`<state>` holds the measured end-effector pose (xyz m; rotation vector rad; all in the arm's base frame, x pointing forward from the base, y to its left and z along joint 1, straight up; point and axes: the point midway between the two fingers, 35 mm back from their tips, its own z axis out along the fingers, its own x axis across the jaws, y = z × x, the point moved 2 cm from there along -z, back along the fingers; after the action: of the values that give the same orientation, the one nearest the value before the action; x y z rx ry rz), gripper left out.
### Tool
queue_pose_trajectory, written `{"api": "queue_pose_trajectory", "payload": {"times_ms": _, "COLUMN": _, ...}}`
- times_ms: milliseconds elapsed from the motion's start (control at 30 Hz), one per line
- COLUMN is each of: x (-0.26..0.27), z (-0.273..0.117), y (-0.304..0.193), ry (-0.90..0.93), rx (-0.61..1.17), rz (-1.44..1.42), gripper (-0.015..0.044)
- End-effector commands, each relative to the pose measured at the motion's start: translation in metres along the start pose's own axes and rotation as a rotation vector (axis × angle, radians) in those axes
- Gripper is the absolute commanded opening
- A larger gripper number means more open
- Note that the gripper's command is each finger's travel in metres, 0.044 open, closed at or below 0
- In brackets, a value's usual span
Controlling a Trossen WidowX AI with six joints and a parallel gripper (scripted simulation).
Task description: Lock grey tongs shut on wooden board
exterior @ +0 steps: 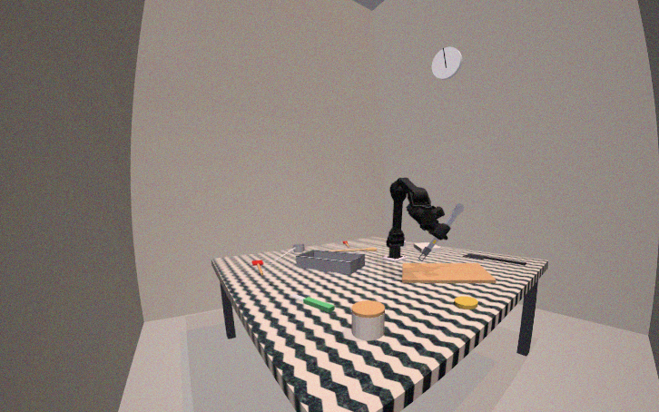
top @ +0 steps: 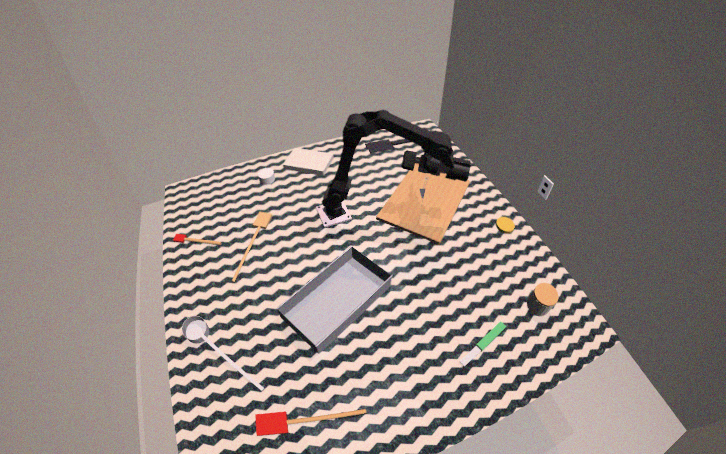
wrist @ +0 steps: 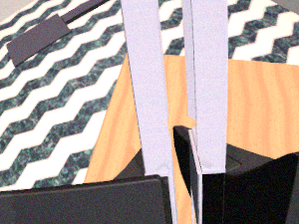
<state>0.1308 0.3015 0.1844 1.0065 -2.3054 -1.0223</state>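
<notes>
The grey tongs (top: 422,193) (exterior: 455,216) (wrist: 147,89) are held in the air above the wooden board (top: 406,214) (exterior: 449,274) (wrist: 259,109). In the exterior view they slant, one end high on the right and the thin looped end low on the left. My gripper (top: 428,170) (exterior: 440,234) (wrist: 182,190) is shut on the tongs' two arms. In the wrist view the arms run side by side, with a narrow gap between them. The lock inside the hinge cannot be seen. The grey roasting tin (top: 334,298) (exterior: 330,263) is empty.
A dark spatula (top: 380,146) (exterior: 496,259) (wrist: 39,40) lies beyond the board. A yellow disc (top: 505,224) (exterior: 466,302), a wooden-lidded jar (top: 542,299) (exterior: 368,320) and a green-handled tool (top: 490,336) (exterior: 319,304) are also on the table. A white block (top: 308,161) lies behind the arm's base.
</notes>
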Motion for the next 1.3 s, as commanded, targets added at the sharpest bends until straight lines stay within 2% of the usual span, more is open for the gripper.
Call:
{"api": "queue_pose_trajectory", "payload": {"times_ms": 0, "x": -0.001, "z": 0.004, "y": 0.004, "ry": 0.020, "rx": 0.130, "rz": 0.019, "gripper": -0.0150}}
{"api": "queue_pose_trajectory", "payload": {"times_ms": 333, "x": -0.001, "z": 0.009, "y": 0.015, "ry": 0.006, "rx": 0.484, "rz": 0.044, "gripper": -0.0150}}
{"api": "queue_pose_trajectory", "payload": {"times_ms": 733, "x": -0.005, "z": 0.001, "y": 0.038, "ry": -0.139, "rx": 0.838, "rz": 0.035, "gripper": -0.0150}}
{"api": "queue_pose_trajectory", "payload": {"times_ms": 1267, "x": -0.007, "z": 0.004, "y": 0.036, "ry": -0.150, "rx": 0.856, "rz": 0.033, "gripper": -0.0150}}
